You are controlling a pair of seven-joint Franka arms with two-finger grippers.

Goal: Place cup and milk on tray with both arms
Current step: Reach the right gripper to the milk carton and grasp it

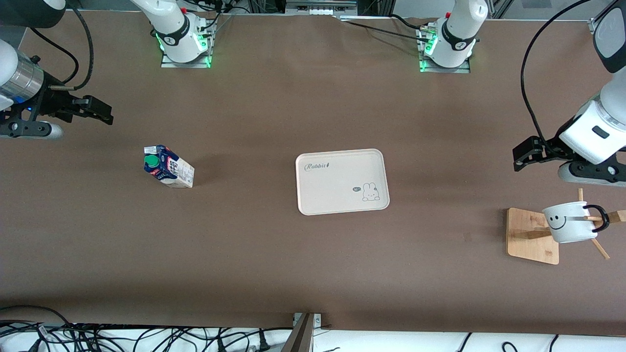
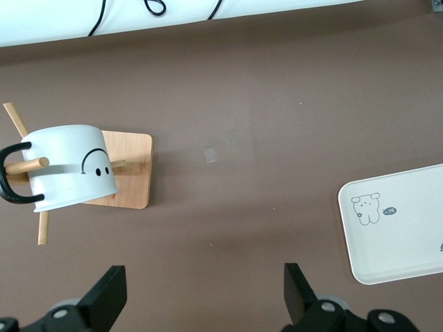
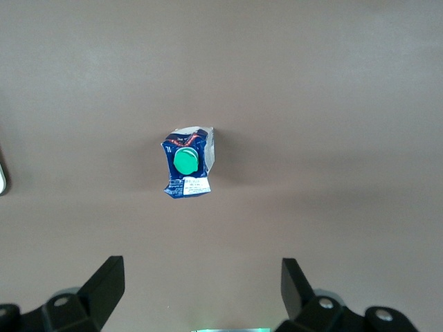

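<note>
The milk (image 1: 167, 166) stands upright on the table toward the right arm's end, dark blue and cream with a green cap (image 3: 187, 164). The cream tray (image 1: 337, 190) lies flat mid-table with nothing on it; its rabbit corner shows in the left wrist view (image 2: 408, 242). The white smiley cup (image 1: 567, 222) hangs by its black handle on a peg of a wooden stand (image 1: 528, 234) toward the left arm's end. My right gripper (image 1: 102, 113) hovers open over bare table, apart from the milk. My left gripper (image 1: 522, 156) hovers open over bare table beside the stand, holding nothing. The cup (image 2: 69, 166) lies ahead of its fingers.
The stand's square wooden base (image 2: 131, 166) and slanted pegs (image 1: 600, 248) surround the cup. Both arm bases (image 1: 183, 41) sit along the table's edge farthest from the front camera. Cables trail off the table's near edge (image 1: 146, 337). Brown table surface lies between the milk, tray and stand.
</note>
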